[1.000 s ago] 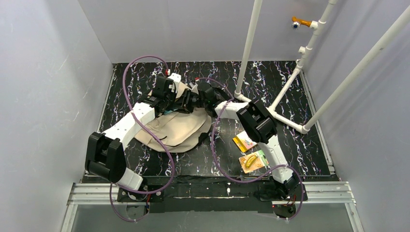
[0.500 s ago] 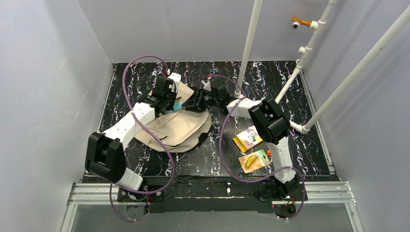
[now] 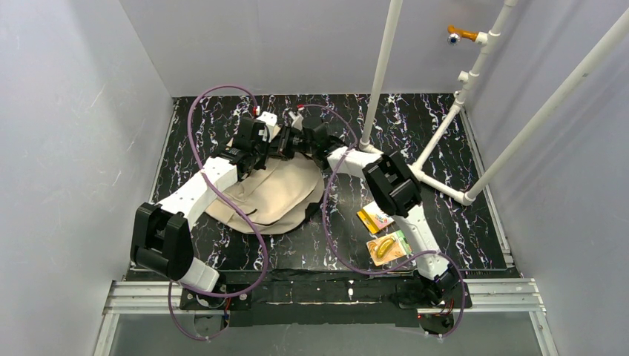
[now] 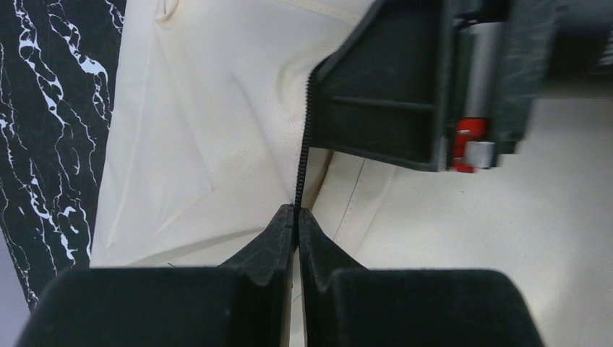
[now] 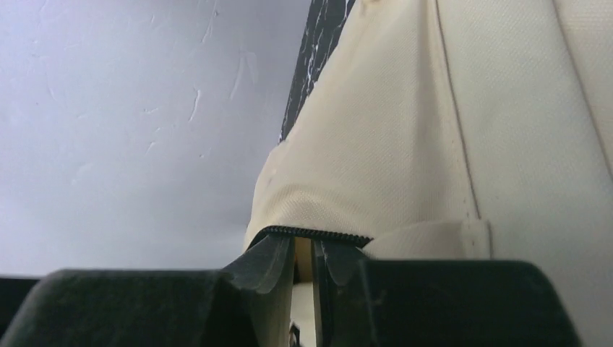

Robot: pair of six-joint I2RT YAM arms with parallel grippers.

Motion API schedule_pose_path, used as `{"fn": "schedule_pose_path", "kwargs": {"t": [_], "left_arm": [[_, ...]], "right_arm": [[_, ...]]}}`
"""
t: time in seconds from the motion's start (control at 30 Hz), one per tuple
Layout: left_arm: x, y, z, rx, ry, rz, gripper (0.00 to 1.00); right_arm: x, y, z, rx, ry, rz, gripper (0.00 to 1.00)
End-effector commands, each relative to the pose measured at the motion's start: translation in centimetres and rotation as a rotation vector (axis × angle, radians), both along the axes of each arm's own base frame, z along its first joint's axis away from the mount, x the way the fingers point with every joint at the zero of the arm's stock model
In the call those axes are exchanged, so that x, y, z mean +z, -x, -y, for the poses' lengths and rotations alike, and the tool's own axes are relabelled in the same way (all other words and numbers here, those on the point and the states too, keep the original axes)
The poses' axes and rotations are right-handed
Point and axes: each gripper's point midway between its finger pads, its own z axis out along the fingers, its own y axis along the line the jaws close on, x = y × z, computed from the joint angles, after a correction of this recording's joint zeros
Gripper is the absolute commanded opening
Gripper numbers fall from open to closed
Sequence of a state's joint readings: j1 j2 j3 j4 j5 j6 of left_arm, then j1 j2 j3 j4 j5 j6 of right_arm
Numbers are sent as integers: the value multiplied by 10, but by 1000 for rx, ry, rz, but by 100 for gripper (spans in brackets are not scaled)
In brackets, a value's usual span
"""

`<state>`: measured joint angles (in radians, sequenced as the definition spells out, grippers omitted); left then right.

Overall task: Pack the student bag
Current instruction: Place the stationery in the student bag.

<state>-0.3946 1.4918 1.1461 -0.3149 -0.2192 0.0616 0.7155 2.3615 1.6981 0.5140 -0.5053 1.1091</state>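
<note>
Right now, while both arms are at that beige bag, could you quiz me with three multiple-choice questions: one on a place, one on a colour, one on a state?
1. Relative to the bag, where do the colourful books lie?
A) on top of it
B) on the table, to its right
C) against the back wall

2. What colour is the bag's outside?
A) red
B) beige
C) blue

3. What is the left hand doing?
A) hanging wide open
B) holding a book
C) shut on the bag's zipper edge

Answers:
1 B, the top view shows them on the dark surface, clear of the bag.
2 B, pale fabric fills both wrist views.
3 C, its fingers meet on the zipper.
</note>
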Motion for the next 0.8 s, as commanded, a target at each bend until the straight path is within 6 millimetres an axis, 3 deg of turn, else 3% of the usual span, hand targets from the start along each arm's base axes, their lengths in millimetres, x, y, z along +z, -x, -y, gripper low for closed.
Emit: {"fn": "schedule_pose_path", "kwargs": {"t": [0.0,0.13,0.2,0.33,0.5,0.63,0.77], "left_arm": [[31,-2,12,-42,65,98,0],[34,-3,10,-34,58,106,0],[36,-3,10,-31,61,106,0],[38,-2,7,-19,53,104,0],[42,0,10,-44,65,123,0],[43,1,15,-67,68,135,0],[43,-2,-5,-5,-20,162,0]], "right_arm": [[7,-6,-34,-46,-49,88,21],[12,1,-13,-80,12,128,29],[5,7,-1,-82,59,116,34],[0,11,9,-90,86,119,35],[-8,16,-5,-84,51,89,31],[-10,13,-22,-113,27,125,16],[0,3,-45,-157,-59,202,14]]}}
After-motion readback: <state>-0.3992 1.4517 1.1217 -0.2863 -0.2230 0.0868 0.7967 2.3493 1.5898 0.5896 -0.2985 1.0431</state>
